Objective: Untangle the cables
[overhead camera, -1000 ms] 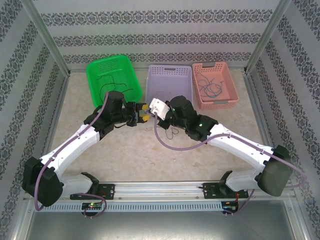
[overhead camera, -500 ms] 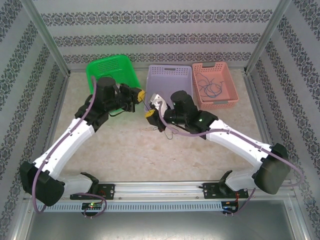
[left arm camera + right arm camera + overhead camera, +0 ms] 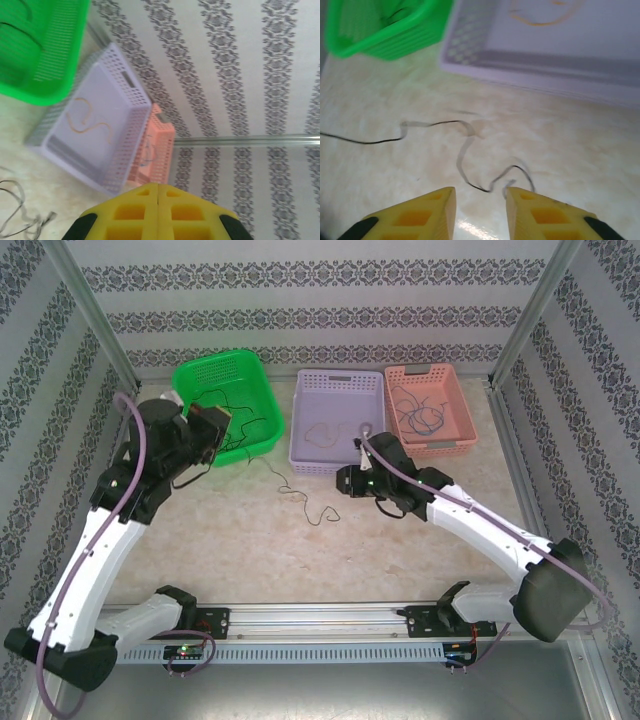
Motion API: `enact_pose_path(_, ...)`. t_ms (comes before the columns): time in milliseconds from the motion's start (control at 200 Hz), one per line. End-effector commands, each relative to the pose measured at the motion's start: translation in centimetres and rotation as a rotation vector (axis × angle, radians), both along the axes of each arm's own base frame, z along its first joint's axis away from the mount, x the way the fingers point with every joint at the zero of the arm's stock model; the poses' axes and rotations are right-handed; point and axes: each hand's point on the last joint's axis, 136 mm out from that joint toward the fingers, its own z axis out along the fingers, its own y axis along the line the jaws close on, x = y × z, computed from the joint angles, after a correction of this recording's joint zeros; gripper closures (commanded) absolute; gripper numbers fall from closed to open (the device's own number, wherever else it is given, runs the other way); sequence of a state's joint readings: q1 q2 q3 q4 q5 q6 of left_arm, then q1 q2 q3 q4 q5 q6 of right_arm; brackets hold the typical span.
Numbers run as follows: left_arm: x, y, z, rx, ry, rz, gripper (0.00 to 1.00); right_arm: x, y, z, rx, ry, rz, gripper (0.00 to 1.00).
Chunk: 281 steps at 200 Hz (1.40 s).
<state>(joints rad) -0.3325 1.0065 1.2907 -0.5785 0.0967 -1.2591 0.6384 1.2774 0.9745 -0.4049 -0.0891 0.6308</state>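
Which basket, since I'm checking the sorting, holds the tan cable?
The lavender basket, middle of the three, with one tan cable curled on its floor. The green basket holds black cable, the pink basket blue ones.

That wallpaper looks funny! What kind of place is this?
Probably a robot practice booth: robot arms bolted to a metal rail, wallpaper panels boxing in a small table, three plastic baskets.

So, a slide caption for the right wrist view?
Open end effector near a black cable lying loose on the table.
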Motion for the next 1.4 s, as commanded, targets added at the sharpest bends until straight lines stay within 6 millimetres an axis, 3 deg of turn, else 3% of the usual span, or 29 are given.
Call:
enact_pose_path(0,-1.2,1.9,-4.4,0.122,0.107,0.052,1.00,-1.3,-3.6,-4.4,-0.070,0.214,-0.299,0.75)
enact_pose_path(85,-1.9,2.5,-5.6,0.156,0.136,0.064,1.00,-2.3,-2.4,-7.2,-0.055,0.348,-0.334,0.78)
enact_pose_path(225,-2.4,2.8,-6.8,0.196,0.157,0.053,1.00,-3.3,0.5,-10.3,-0.087,0.465,-0.325,0.75)
enact_pose_path(310,-2.6,2.9,-7.4,0.208,0.175,0.048,1.00,-2.9,2.9,-11.3,-0.065,0.463,-0.294,0.72)
enact_pose_path(425,-2.9,2.9,-7.5,0.206,0.174,0.045,1.00,-1.9,4.4,-11.9,-0.081,0.457,-0.296,0.70)
enact_pose_path(704,-3.2,2.8,-7.8,0.205,0.179,0.032,1.00,-0.8,5.8,-13.9,-0.018,0.506,-0.360,0.67)
enact_pose_path(1029,-3.3,2.8,-7.7,0.205,0.178,0.027,1.00,0.8,6.4,-15.9,0.017,0.516,-0.414,0.81)
enact_pose_path(1224,-3.4,2.9,-7.5,0.208,0.174,0.029,1.00,1.3,6.5,-16.0,0.025,0.493,-0.421,0.80)
enact_pose_path(1339,-3.4,3.0,-7.3,0.212,0.170,0.034,1.00,1.2,6.1,-16.0,0.021,0.483,-0.426,1.00)
enact_pose_path(1399,-3.3,3.0,-7.3,0.216,0.170,0.034,1.00,1.2,5.5,-15.4,0.002,0.464,-0.430,1.00)
